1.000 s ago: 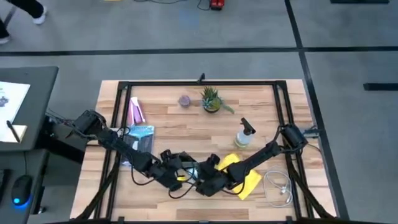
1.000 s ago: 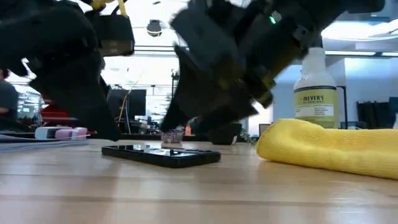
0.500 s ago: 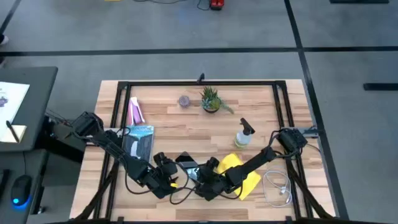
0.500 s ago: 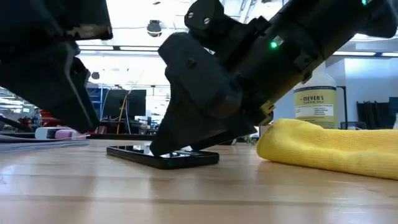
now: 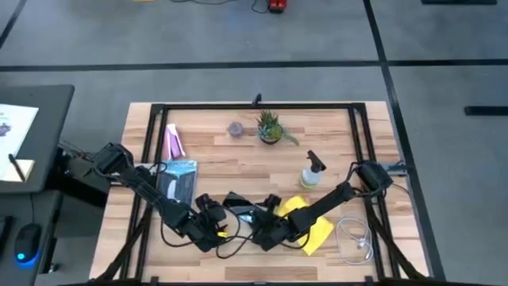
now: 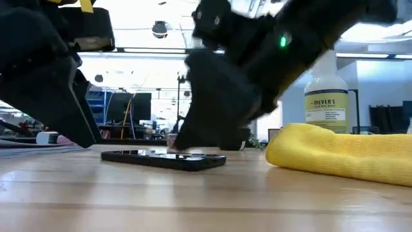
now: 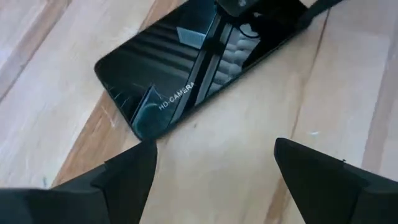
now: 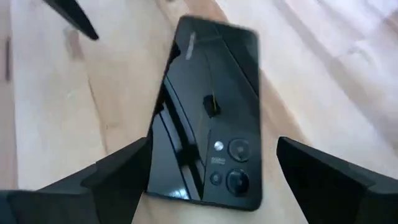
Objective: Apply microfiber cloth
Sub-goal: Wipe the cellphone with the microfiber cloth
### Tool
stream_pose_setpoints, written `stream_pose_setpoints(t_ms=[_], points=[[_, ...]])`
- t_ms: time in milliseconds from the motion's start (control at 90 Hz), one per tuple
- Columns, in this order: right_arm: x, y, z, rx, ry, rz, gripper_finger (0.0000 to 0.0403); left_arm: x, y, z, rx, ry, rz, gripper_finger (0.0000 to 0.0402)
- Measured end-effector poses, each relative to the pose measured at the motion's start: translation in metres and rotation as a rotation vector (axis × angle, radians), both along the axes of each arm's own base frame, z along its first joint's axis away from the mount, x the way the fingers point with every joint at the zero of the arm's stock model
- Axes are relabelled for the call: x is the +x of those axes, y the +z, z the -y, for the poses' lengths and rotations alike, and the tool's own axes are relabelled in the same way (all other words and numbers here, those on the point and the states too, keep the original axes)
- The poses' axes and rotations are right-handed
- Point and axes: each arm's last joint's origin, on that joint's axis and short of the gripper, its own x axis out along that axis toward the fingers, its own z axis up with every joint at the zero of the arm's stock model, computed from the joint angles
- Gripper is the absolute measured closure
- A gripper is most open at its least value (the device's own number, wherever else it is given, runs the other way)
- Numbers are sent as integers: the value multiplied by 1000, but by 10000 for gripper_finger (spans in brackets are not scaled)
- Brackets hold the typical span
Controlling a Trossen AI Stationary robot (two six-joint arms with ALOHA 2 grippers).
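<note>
Crumpled, the bright yellow microfiber cloth (image 5: 308, 224) lies diagonally on the surface (image 5: 238, 163); both hands, left (image 7: 214, 171) and right (image 8: 211, 171), gape wide, empty

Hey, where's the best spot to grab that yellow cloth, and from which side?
Probably pinch the microfiber cloth from above at its raised, bunched fold near the phone; the bulge gives the fingers something to close on. The right gripper sits closest.

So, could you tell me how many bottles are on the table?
1: a spray bottle stands right of centre, just behind the microfiber cloth. None seems hidden.
</note>
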Motion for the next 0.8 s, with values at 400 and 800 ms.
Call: stream_pose_setpoints(t_ms=[400,800], points=[[10,-6,4,99,36,13,63,0,0,-1,30,-10,4,94],[27,-20,35,123,-9,-1,37,0,0,0,59,-38,0,94]])
